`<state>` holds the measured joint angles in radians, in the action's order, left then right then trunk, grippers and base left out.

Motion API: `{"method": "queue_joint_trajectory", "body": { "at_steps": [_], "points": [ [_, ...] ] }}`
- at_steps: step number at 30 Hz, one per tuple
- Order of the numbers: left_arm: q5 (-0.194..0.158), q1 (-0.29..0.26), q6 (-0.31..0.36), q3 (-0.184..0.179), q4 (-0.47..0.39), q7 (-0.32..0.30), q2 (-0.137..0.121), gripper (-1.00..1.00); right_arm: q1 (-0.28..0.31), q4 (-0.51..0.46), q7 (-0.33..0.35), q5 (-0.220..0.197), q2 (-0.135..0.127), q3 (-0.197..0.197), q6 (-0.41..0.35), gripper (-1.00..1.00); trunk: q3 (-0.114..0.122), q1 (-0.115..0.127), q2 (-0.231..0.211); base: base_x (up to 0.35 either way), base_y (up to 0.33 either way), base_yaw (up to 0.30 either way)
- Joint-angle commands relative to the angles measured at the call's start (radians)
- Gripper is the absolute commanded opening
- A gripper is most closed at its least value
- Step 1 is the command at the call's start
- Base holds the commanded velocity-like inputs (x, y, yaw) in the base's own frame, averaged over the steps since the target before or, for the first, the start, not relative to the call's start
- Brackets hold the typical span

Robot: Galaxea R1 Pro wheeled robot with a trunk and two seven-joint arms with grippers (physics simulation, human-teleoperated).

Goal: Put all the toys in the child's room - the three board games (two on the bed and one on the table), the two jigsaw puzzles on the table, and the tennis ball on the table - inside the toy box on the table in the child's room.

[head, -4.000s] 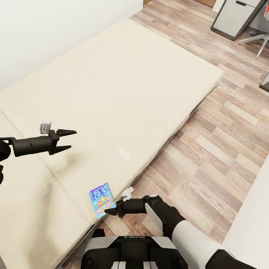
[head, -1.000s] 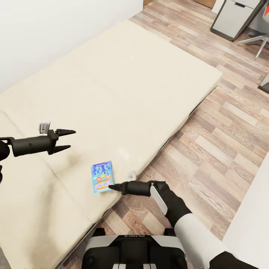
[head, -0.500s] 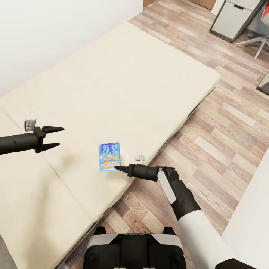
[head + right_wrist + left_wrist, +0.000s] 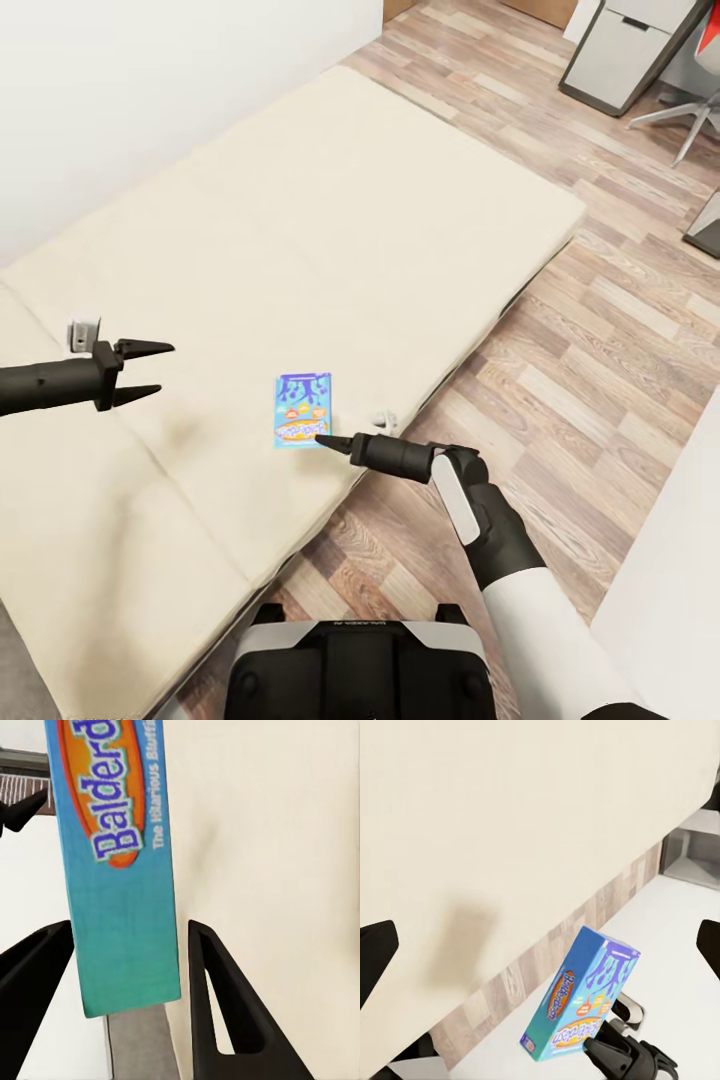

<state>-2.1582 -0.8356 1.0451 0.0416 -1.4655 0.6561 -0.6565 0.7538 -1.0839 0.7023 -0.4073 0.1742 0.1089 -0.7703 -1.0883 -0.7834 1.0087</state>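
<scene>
Right claw (image 4: 322, 438) gripped the lower edge of the small blue board game (image 4: 302, 410); in the right wrist view its two fingers (image 4: 225, 1020) flanked the box (image 4: 120, 870) close on both sides. Box was held high above the bed (image 4: 300, 230), near the mattress edge by the wood floor (image 4: 600, 350). Left claw (image 4: 150, 372) was spread wide and carried nothing, over the bed, well apart from the box.

The blue board game (image 4: 120, 862) is cut off by the right wrist view's top edge, so its title is only partly read. In the head view, its small print cannot be made out, and the left arm (image 4: 40, 383) is cropped at the edge.
</scene>
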Motion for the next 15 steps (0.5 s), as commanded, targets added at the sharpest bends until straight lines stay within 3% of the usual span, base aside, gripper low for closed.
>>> {"method": "queue_joint_trajectory", "body": {
  "at_steps": [1,11,15],
  "points": [
    [-0.009,-0.001,0.002,0.0,0.0,0.011,0.0,1.0,0.0,0.0,0.0,-0.003,0.0,-0.003,-0.006,-1.0,0.003,0.004,-0.007,0.0,0.0,0.0],
    [-0.008,0.0,0.002,-0.034,0.003,0.011,0.001,1.0,0.0,-0.001,-0.005,-0.003,0.0,-0.004,-0.006,-1.0,0.034,0.042,-0.077,0.0,0.0,0.0],
    [-0.008,0.0,0.002,-0.033,0.004,0.011,0.003,1.0,0.0,-0.001,-0.007,-0.003,0.0,-0.004,-0.006,-1.0,0.034,0.042,-0.077,0.0,0.0,0.0]
  ]
}}
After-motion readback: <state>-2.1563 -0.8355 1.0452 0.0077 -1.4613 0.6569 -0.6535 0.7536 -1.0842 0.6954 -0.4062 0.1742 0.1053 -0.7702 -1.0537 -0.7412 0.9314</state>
